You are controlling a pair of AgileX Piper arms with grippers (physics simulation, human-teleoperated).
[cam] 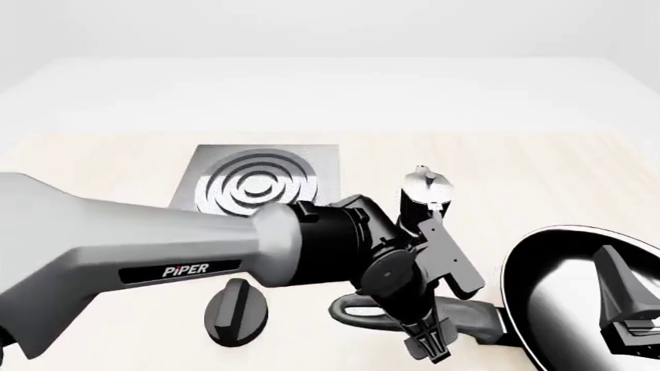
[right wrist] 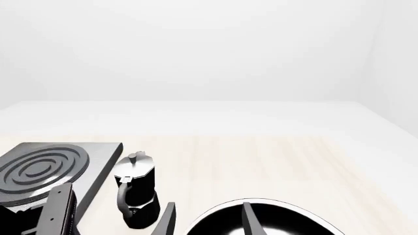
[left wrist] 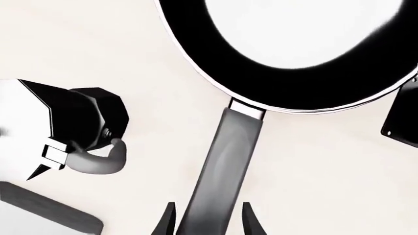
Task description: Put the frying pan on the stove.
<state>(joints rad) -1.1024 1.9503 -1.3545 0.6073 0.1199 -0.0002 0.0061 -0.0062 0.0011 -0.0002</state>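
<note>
The frying pan sits on the counter at about 4 o'clock, well apart from the stove near 11. Rigid, glossy and probably heavy toward the bowl, it is best gripped on its long handle, close to the bowl. The left claw straddles that handle with fingers apart; the right claw hovers open above the bowl. The moka pot and knob flank the path.

Left arm's fingers straddle the long dark grey handle of the large glossy black frying pan; square grey metal stove lies beyond them.
</note>
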